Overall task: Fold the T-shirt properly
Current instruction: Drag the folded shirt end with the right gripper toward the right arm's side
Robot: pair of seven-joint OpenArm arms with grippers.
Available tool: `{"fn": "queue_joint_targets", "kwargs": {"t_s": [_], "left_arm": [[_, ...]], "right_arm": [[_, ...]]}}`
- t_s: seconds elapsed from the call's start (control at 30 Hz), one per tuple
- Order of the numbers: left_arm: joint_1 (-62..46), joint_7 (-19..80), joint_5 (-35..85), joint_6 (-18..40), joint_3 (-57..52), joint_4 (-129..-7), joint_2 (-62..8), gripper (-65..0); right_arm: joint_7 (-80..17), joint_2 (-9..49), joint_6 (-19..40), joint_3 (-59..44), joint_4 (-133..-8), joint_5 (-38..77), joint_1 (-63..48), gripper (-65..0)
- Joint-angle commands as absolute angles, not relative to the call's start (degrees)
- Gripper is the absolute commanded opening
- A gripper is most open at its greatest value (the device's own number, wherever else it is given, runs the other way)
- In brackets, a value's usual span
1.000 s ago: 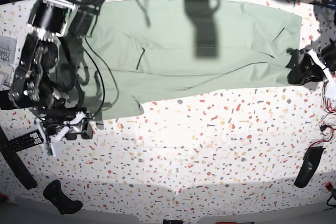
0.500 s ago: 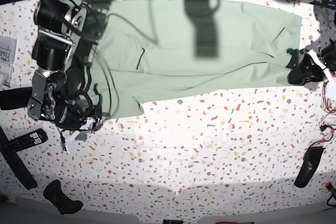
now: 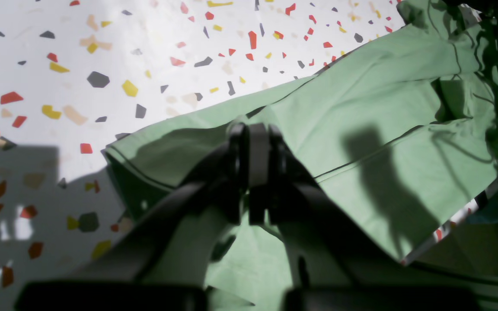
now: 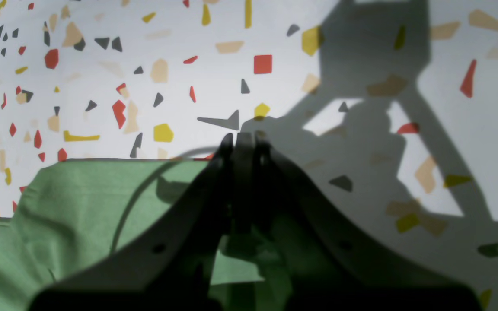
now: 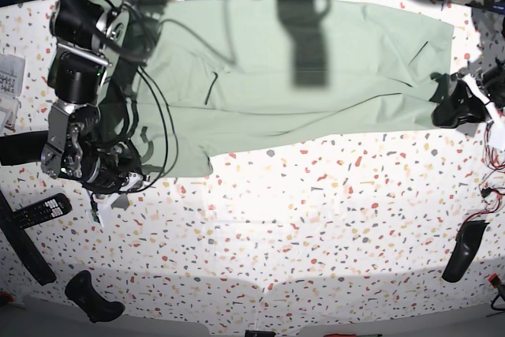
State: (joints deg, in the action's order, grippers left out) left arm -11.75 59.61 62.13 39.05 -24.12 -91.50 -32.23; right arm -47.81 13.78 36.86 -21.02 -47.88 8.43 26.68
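The large pale sage-green cotton T-shirt [image 5: 300, 69] lies spread on the speckled terrazzo surface [image 5: 316, 234], its long axis running across the base view. The left gripper [image 3: 253, 172] has its jaws clenched on one end's hem; the right gripper [image 4: 242, 181], jaws pressed together, pinches the opposite end's near corner (cloth bunched beneath). Each arm holds its own end, the shirt's length between them.

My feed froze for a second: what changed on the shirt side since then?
The right tool swung in from off the cloth to the T-shirt corner and shut on it. The left tool stayed shut on the opposite edge; the shirt lies spread as before.
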Motion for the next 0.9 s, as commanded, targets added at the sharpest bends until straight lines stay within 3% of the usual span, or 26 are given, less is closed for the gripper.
{"fn": "queue_joint_targets", "kwargs": {"t_s": [0.0,0.2,0.63,0.87], "left_arm": [[-11.2,58.5,63.6,39.2,-24.7,-92.4,-33.4,-65.0],[-11.2,58.5,63.6,39.2,-24.7,-92.4,-33.4,-65.0],[-11.2,58.5,63.5,39.2,-24.7,-92.4,-33.4,-65.0],[-11.2,58.4,63.9,39.2,-24.7,-92.4,-33.4,-65.0]], "right_arm": [[-48.9,14.2,37.2,-21.0,-49.1,8.1,27.9,-65.0],[-52.0,14.2,40.0,-21.0,-54.7,12.8,27.9,-65.0],[-64.1,14.1,40.0,-21.0,-65.4,31.3,27.1,-65.0],[-64.1,14.1,40.0,-21.0,-81.6,36.7,18.3,-65.0]]}}
